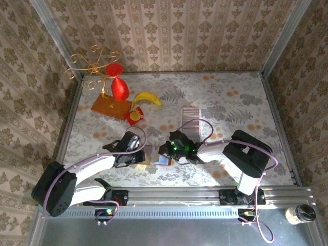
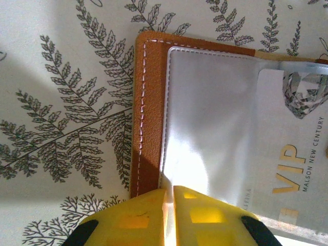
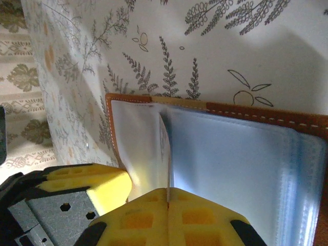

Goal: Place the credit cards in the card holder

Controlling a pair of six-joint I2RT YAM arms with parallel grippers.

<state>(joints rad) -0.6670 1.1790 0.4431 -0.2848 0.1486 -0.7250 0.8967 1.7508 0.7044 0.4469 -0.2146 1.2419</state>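
The card holder lies open on the table between my two grippers, brown leather around clear pale sleeves. My left gripper is slightly open at the near edge of a clear sleeve, and it sits at the holder's left side. A silver VIP credit card lies partly under that sleeve. My right gripper is shut on this card, seen edge-on, standing in the holder's fold. From above the right gripper is at the holder's right. The rest of the credit cards lie in a striped strip behind.
A banana, a red vase on an orange-brown board, a small red square and a gold wire ornament stand at the back left. Papered walls close in the table on three sides.
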